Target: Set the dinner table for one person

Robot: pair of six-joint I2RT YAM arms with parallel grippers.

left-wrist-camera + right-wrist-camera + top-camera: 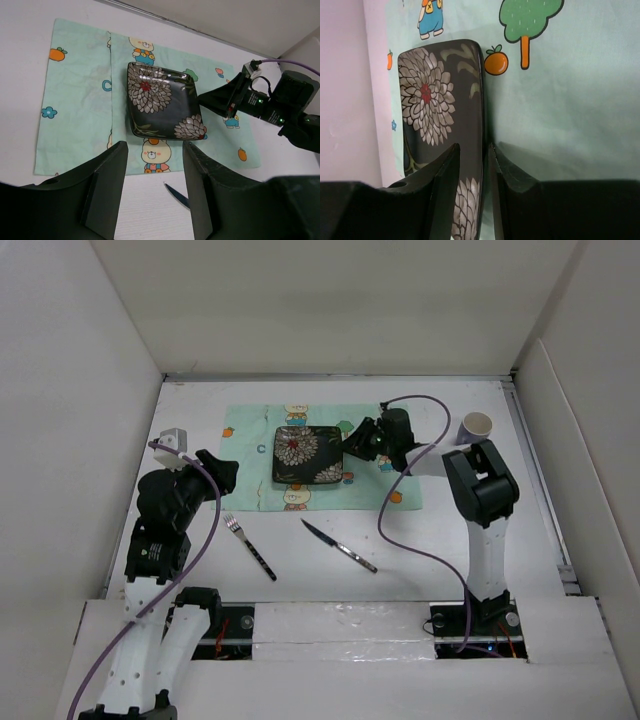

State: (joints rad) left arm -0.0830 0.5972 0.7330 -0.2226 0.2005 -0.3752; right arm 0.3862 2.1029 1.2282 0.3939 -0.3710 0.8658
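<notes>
A dark square plate (308,456) with white flower patterns lies flat on the mint-green cartoon placemat (250,450) at the far middle of the white dinner table (430,550). My right gripper (350,443) is at the plate's right edge. In the right wrist view its fingers (472,146) straddle the plate's rim (482,100), slightly apart, with a gap on the inner side. My left gripper (225,472) is open and empty, raised left of the placemat. In the left wrist view it (155,145) hovers high up, away from the plate (162,102).
A fork (250,547) and a knife (338,545) lie on the table in front of the placemat; the knife tip shows in the left wrist view (177,194). A white cup (477,426) stands at the far right. A small white cable clip sits on my left arm.
</notes>
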